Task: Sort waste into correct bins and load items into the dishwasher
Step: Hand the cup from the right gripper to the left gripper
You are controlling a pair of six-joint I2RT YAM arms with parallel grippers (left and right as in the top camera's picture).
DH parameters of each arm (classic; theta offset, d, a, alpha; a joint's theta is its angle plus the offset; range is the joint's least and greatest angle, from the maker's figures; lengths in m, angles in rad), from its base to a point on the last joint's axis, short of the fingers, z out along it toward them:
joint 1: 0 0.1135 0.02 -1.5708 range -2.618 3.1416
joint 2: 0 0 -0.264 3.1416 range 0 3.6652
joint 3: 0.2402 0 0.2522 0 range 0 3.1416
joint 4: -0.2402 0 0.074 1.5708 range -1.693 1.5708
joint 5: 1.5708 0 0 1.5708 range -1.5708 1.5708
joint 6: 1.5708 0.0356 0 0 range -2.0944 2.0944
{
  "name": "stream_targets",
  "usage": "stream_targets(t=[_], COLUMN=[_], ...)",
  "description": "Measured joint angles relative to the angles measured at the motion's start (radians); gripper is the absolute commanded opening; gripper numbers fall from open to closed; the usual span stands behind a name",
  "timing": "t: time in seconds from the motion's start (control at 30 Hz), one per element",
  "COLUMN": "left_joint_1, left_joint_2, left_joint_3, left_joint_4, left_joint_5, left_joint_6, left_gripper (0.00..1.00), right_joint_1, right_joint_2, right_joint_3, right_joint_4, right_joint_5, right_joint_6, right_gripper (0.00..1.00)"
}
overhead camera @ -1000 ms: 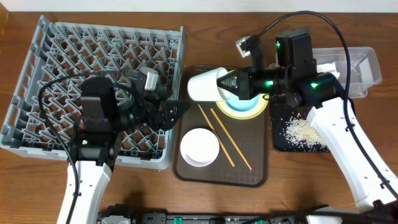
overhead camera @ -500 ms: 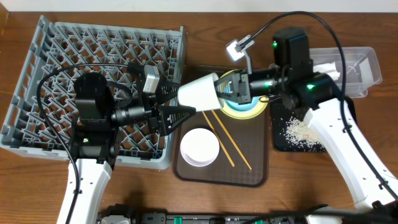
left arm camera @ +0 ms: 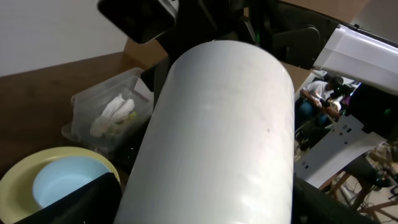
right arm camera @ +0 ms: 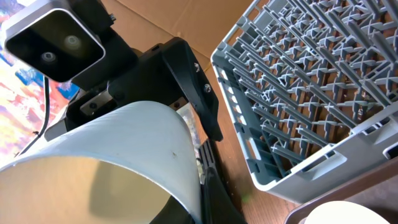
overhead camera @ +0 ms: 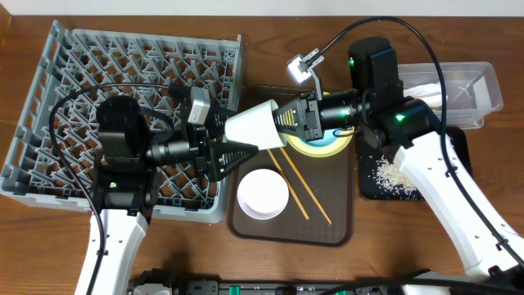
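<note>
My right gripper (overhead camera: 286,121) is shut on the rim of the small white cup (overhead camera: 255,124) and holds it sideways in the air over the gap between the grey dish rack (overhead camera: 98,74) and the brown tray. My left gripper (overhead camera: 243,135) is open, with a finger on each side of the cup's base end; the left wrist view shows the cup (left arm camera: 217,124) filling the space between them. The yellow plate (overhead camera: 334,149) with the light blue bowl (left arm camera: 62,180), the white bowl (overhead camera: 262,193) and two chopsticks (overhead camera: 299,184) are on the tray.
The brown serving tray (overhead camera: 336,233) lies in the middle. The clear tub (overhead camera: 483,90) at the right holds the white napkin (overhead camera: 426,86). The black tray (overhead camera: 364,188) holds rice scraps (overhead camera: 393,172). The rack's side edge is well below the cup.
The right arm carried the cup left from above the plate. The left gripper swung out from over the rack, and its open fingers now flank the cup.
</note>
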Motion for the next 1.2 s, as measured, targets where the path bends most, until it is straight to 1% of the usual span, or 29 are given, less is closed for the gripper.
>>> stream_targets(t=[0.27, 0.43, 0.5, 0.57, 0.63, 0.7, 0.8, 0.87, 1.03, 1.1, 1.2], left_joint_1=[-0.038, -0.038, -0.038, -0.038, -0.038, -0.038, -0.038, -0.038, -0.037, -0.029, -0.006], left_joint_2=[0.0, 0.0, 0.0, 0.0, 0.0, 0.0, 0.0, 0.001, 0.001, 0.001, 0.002], left_joint_3=[0.0, 0.0, 0.0, 0.0, 0.0, 0.0, 0.0, 0.0, 0.0, 0.0, 0.001], left_joint_4=[0.052, 0.053, 0.053, 0.053, 0.053, 0.052, 0.052, 0.052, 0.047, 0.036, -0.009], left_joint_5=[-0.004, -0.008, -0.006, -0.003, -0.004, -0.004, -0.01, -0.014, -0.027, -0.042, -0.07], left_joint_6=[-0.01, -0.011, -0.013, -0.013, -0.013, -0.013, -0.013, -0.013, -0.013, -0.012, -0.004], left_gripper=[0.85, 0.8, 0.79, 0.79, 0.75, 0.7, 0.67, 0.65, 0.58, 0.57, 0.57], right_joint_1=[0.016, 0.016, 0.016, 0.016, 0.016, 0.016, 0.016, 0.016, 0.01, -0.008, -0.058], right_joint_2=[0.0, 0.0, 0.0, 0.0, 0.0, 0.0, 0.0, 0.0, 0.0, 0.0, 0.0], right_joint_3=[0.0, 0.0, 0.0, 0.0, 0.0, 0.0, 0.0, 0.0, 0.0, 0.0, 0.0], right_joint_4=[0.0, 0.0, 0.0, -0.001, -0.002, -0.002, -0.003, -0.003, -0.004, -0.01, -0.049], right_joint_5=[-0.01, -0.008, -0.005, -0.005, -0.006, -0.007, -0.013, -0.014, -0.014, -0.018, 0.0], right_joint_6=[0.013, 0.014, 0.014, 0.015, 0.019, 0.021, 0.024, 0.029, 0.028, 0.027, 0.018], right_gripper=[0.02, 0.01, 0.02, 0.07, 0.08, 0.11, 0.24, 0.3, 0.36, 0.42, 0.45])
